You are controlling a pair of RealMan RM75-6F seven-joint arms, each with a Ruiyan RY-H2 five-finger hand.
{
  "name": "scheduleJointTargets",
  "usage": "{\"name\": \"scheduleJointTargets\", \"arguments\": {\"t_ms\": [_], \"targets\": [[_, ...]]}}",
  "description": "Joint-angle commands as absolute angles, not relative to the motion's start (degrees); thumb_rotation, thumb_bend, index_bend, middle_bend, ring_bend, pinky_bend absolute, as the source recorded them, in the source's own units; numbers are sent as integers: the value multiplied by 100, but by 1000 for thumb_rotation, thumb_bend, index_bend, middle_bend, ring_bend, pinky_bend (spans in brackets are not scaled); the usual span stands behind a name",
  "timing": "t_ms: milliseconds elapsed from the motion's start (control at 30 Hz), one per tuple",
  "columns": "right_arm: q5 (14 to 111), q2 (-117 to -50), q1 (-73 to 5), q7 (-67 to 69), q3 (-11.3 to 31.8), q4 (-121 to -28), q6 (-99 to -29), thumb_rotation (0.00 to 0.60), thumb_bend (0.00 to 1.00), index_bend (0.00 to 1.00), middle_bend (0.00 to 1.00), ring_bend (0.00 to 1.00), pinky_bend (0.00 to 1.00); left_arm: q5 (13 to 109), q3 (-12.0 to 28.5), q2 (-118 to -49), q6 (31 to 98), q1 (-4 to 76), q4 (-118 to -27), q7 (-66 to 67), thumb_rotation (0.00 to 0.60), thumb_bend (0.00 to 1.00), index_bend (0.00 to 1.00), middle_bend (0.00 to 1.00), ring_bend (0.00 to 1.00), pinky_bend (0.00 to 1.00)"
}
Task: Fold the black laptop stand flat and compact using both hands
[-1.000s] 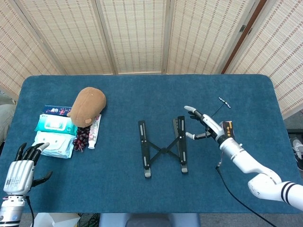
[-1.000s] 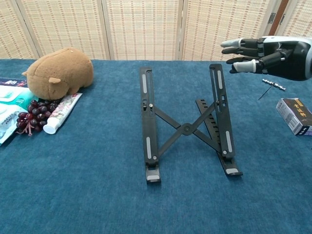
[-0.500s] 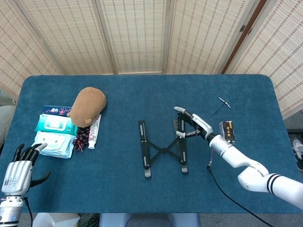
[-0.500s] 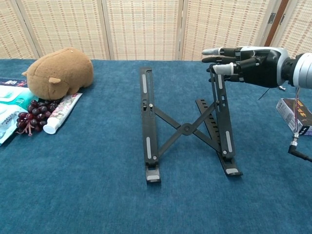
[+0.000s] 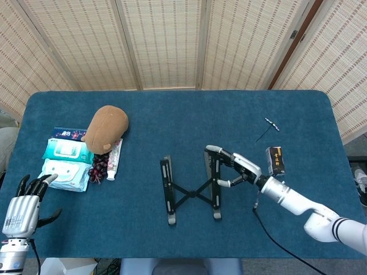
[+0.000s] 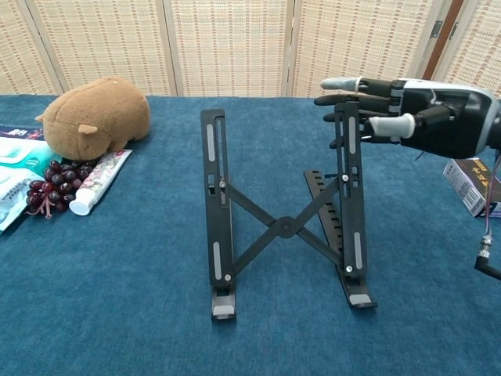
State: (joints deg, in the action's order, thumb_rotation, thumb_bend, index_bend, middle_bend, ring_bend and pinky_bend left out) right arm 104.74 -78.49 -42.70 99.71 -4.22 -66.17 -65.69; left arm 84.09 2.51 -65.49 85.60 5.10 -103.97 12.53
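Shifted nearer, laptop stand [image 6: 282,227] touches the spread fingers of right hand [image 6: 407,117].

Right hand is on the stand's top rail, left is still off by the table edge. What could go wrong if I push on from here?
The laptop stand is braced only by the right hand, so it may keep sliding toward the toothpaste tube and grapes. The left hand hangs far off. The fingers look draped over the rail and could slip.
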Motion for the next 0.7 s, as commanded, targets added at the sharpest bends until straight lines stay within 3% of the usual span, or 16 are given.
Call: {"name": "scheduleJointTargets", "arguments": {"t_ms": [33,267,700], "targets": [[10772,-7677,-3957,9807,-782,-6674,-7261,600,142,0,105,56,226,8435,246,-6552,8549,522,-10423,1263,600,172,162,181,178,0],[11015,-7339,-3576,8981,-1076,-7174,-8086,600,117,0,97,56,226,8493,245,-6587,8485,584,-10489,1361,600,172,162,181,178,0],[11299,-6989,-3287,7944,-1490,-7802,-8555,600,93,0,83,56,226,8497,217,-6606,8472,586,-10503,1426,600,172,162,181,178,0]]}}
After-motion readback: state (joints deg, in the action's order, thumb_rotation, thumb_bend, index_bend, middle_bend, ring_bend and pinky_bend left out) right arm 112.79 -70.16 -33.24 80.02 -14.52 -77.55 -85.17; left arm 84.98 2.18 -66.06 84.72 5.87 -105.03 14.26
